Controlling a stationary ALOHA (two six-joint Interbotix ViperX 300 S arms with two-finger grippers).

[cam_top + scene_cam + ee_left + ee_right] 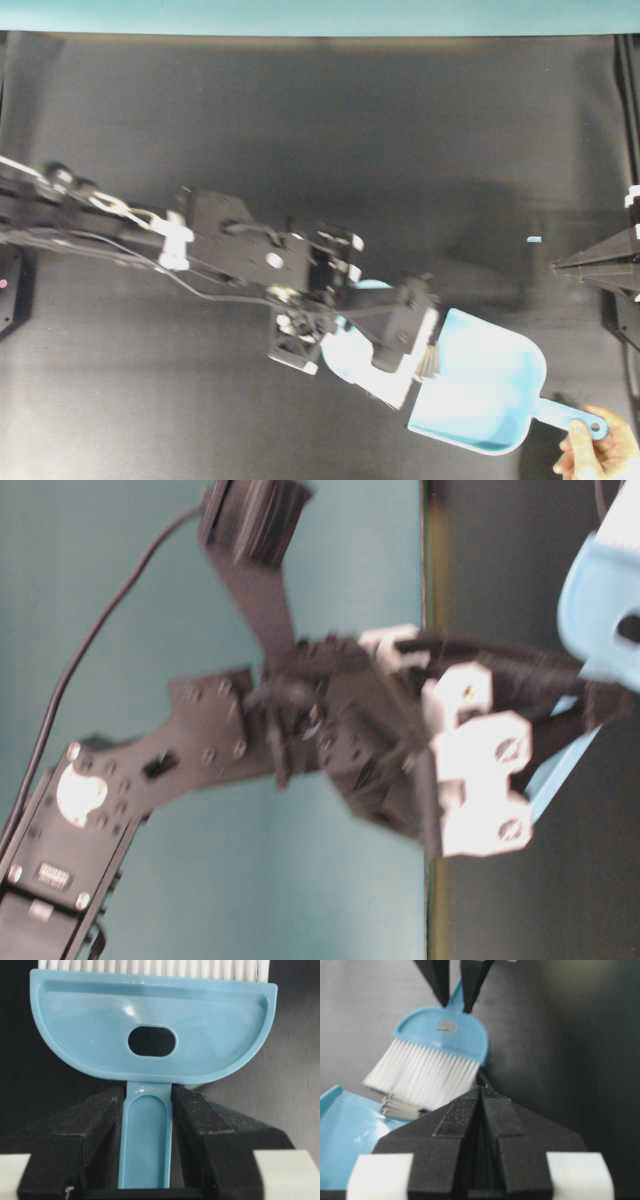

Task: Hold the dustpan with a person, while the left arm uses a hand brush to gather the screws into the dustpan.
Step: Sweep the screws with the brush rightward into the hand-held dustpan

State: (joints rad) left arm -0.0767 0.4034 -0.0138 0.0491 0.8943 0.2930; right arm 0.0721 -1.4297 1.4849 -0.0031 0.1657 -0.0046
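Note:
The light blue hand brush has its thin handle clamped between my left gripper's black fingers. From overhead, the left gripper holds the brush with its white bristles down at the mouth of the light blue dustpan. Several silver-grey screws lie bunched under the bristles at the pan's lip. A person's bare hand grips the pan's handle at the lower right. My right gripper hovers shut and empty at the right edge, its tip aimed toward the brush.
A black mat covers the table, with a teal wall along the far edge. A small pale speck lies near the right gripper. The left arm fills the table-level view, with the brush blurred at its top right.

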